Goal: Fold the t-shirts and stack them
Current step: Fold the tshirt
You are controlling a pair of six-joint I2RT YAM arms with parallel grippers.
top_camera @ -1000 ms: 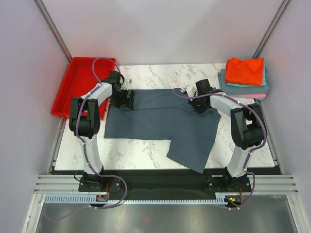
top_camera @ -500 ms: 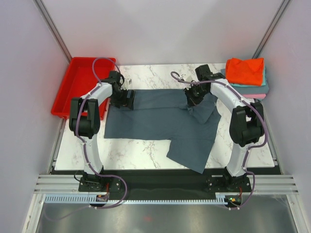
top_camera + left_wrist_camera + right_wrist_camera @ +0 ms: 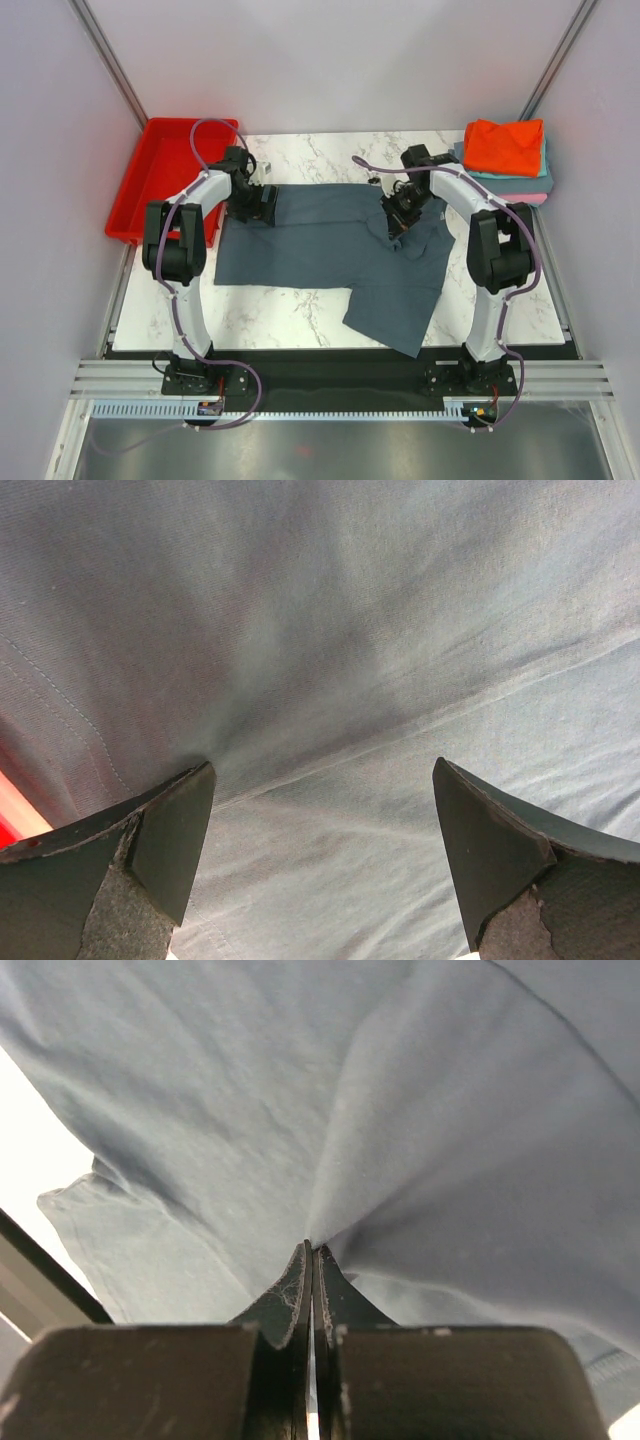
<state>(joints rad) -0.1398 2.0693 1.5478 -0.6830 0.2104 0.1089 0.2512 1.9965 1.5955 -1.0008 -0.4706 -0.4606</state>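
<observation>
Nearest the arm bases, one flap of the slate blue-grey t-shirt (image 3: 330, 250) lies on the marble table (image 3: 280, 315), angled toward the near right. The rest of this shirt lies spread across the middle of the table, mostly flat, with its left edge well short of the table's left side.

Toward the far right of the shirt, the right gripper (image 3: 398, 212) is clenched on a pinch of the cloth. The right wrist view shows its fingers (image 3: 290, 1305) pressed together, with folds of fabric radiating from the tips and the cloth raised into a small peak.

At the shirt's far left corner, the left gripper (image 3: 255, 205) stands released. The left wrist view shows both fingers (image 3: 170, 830) spread wide over smooth cloth and grasping nothing.

At the far right corner of the table rests a stack of folded t-shirts (image 3: 505, 165), with the orange-red t-shirt (image 3: 503, 143) on top and teal, grey-blue and pink edges beneath. A red tray (image 3: 150, 215) sits beside the far left of the table.
</observation>
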